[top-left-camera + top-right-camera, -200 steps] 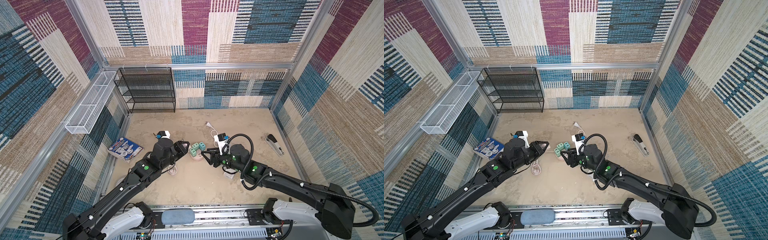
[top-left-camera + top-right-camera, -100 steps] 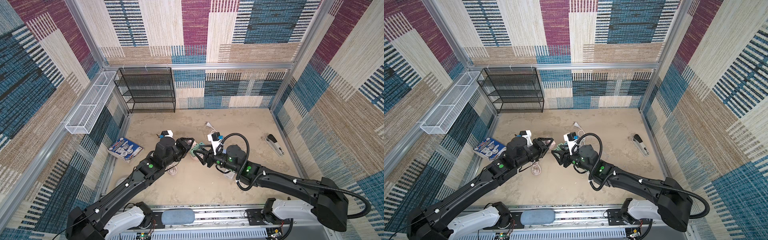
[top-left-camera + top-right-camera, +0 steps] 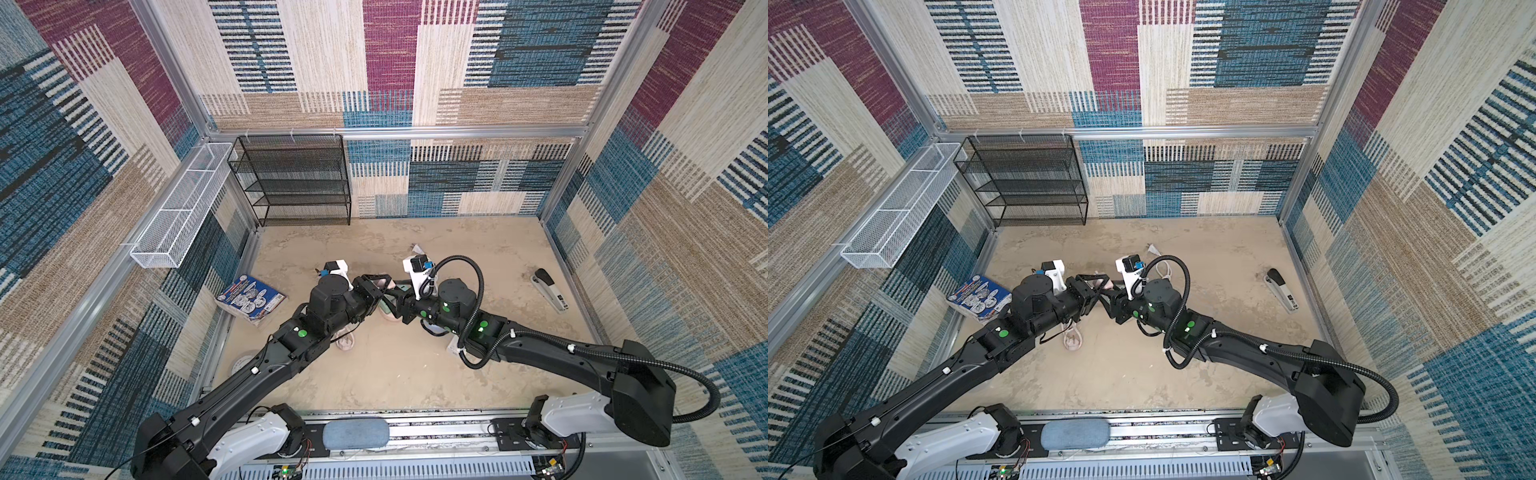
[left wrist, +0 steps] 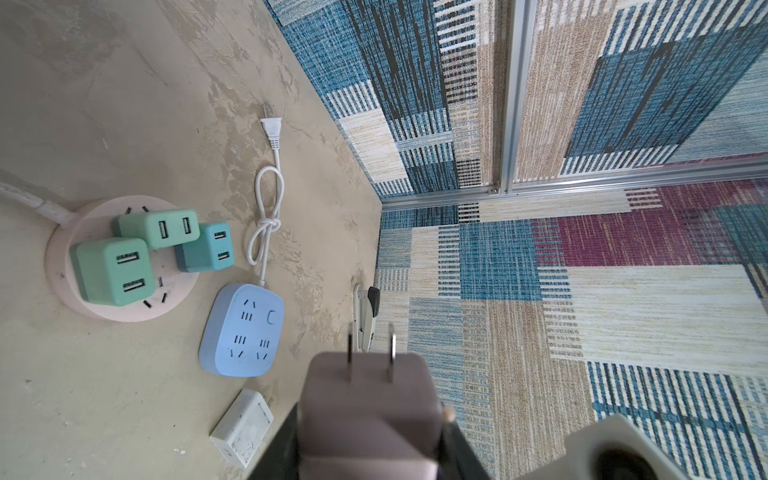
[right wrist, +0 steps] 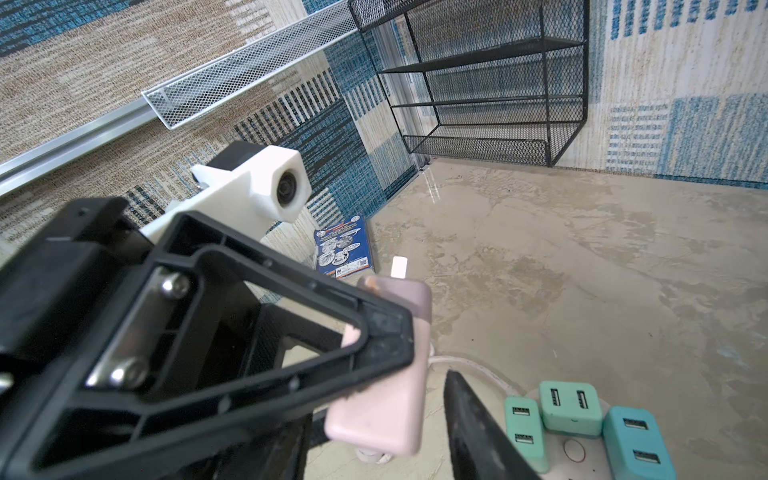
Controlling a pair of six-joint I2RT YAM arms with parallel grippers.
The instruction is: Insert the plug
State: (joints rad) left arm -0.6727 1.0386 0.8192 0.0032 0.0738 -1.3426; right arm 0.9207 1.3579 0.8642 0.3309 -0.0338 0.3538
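**Pink plug gripped in the left pincer, above the bench at mid-scene**

Left pincer (image 3: pixel 376 286): clamped on the pink plug (image 4: pixel 368 415). One black finger (image 5: pixel 374 336) lies flat against the plug's side. The plug is lifted clear of the bench (image 3: pixel 395 374) at mid-scene, close to the round pink socket disc (image 4: pixel 58 266) and not seated in any socket. Its two flat prongs (image 4: pixel 390 353) are bare and point away from the left wrist.

Right pincer (image 3: pixel 397 300): just right of the left one, tip to tip with it in both top views. Its wrist view shows two dark fingers (image 5: pixel 469 428), one on either side of the plug, with a thin gap between the plug and the right one. The jaws are about half open; I cannot tell whether they are moving.

Socket disc: flat on the bench under the two pincers. Three green USB adapters (image 4: pixel 160 228) are seated in it, and free slots show along its rim.

Other items:
- A blue power strip (image 4: pixel 241 332) lies face up, just beside the disc on its near-right side.
- A white cord (image 4: pixel 266 224), knotted into a loop, runs from the strip toward the far side and ends in a two-pin head.
- A white charger (image 4: pixel 243 428) lies near the strip, on its near side.
- A stapler (image 3: pixel 550 291) lies by the right wall, well apart.
- A book (image 3: pixel 250 297) lies by the left wall.
- A black wire shelf (image 3: pixel 295 178) stands at the far wall.
- A white wire basket (image 3: pixel 178 208) hangs on the left wall.
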